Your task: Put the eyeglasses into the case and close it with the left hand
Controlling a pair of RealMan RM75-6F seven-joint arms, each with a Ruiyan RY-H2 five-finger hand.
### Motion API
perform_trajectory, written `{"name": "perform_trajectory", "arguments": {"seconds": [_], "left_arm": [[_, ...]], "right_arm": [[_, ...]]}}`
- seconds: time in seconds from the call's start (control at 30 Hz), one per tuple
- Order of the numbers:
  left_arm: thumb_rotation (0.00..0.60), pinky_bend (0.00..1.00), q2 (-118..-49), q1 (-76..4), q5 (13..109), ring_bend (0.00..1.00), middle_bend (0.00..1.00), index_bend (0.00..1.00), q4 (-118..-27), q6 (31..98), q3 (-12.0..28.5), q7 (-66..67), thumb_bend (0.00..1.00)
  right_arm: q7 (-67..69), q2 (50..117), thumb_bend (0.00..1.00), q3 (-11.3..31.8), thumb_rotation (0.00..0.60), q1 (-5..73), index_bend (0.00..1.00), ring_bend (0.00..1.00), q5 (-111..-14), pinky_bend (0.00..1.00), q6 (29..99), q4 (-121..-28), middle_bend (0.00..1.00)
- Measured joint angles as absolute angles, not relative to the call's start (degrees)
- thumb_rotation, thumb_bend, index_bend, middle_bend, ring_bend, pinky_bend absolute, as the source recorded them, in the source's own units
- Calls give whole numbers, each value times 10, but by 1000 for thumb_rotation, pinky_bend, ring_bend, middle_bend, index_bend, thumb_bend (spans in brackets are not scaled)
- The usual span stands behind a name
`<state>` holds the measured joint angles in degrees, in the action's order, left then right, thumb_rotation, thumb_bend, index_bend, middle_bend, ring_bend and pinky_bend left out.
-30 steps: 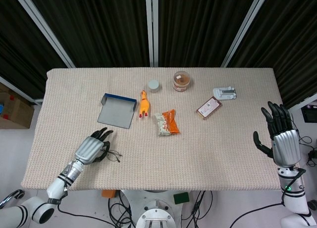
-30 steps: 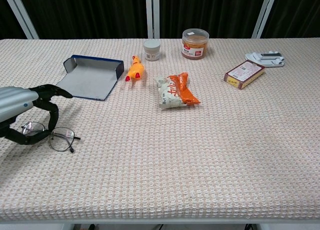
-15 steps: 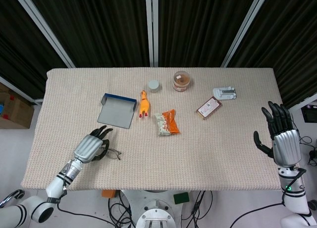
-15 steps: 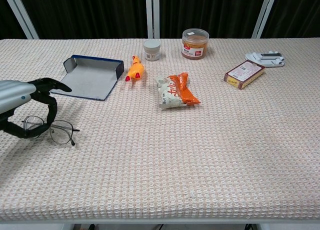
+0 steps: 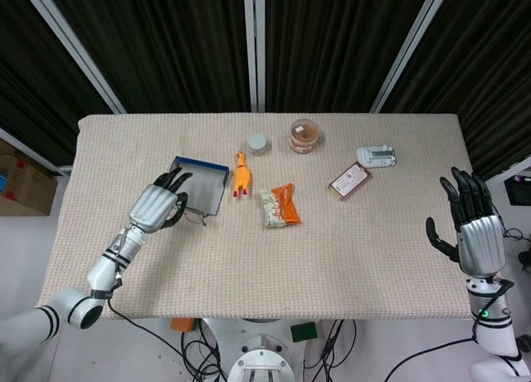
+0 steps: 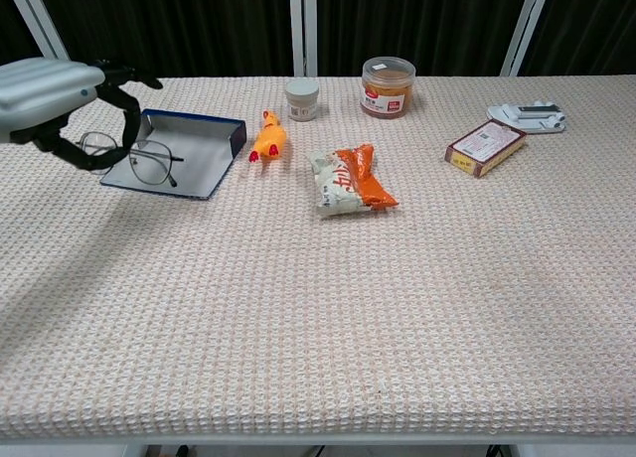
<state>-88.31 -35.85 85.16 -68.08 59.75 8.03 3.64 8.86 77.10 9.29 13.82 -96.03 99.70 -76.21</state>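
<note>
Thin wire-framed eyeglasses [image 6: 134, 160] hang in the air, pinched in my left hand [image 6: 62, 97], just above the near left part of the open case [image 6: 189, 149]. The case is a flat grey tray with a dark blue raised rim, lying open at the table's left. In the head view the left hand [image 5: 158, 205] covers the case's [image 5: 203, 186] near left corner, and the glasses [image 5: 189, 217] show only as thin lines under the fingers. My right hand [image 5: 474, 229] is raised at the far right edge with fingers spread and holds nothing.
A yellow rubber chicken [image 6: 266, 136] lies just right of the case. Further right lie an orange snack packet [image 6: 350, 180], a small white jar [image 6: 302, 98], an orange-lidded tub [image 6: 388, 85], a brown box [image 6: 485, 146] and a white device [image 6: 527, 115].
My left hand has lifted the eyeglasses off the table and carried them away from the near edge to above the case. The right hand has barely moved.
</note>
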Motion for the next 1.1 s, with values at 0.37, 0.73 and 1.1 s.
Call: {"name": "perform_trajectory", "arguments": {"seconds": [0.37,0.73,1.1], "left_arm": [[600,139,-981,-435,786,0,21,607,-512,518,124,54,394],[600,137,-1057,-489,766,0,20,615,-361,457,128,20,394],[600,135,-1104,-519,770,0,20,630,-274,437,119,-35,392]], "right_arm": [[94,773,505,95,600,138,0,0,-951,0,992,-754,0],[103,774,512,95,600,137,0,0,-948,0,994,-746,0],[111,773,519,97,600,137,0,0,-943,0,991,-738,0]]}}
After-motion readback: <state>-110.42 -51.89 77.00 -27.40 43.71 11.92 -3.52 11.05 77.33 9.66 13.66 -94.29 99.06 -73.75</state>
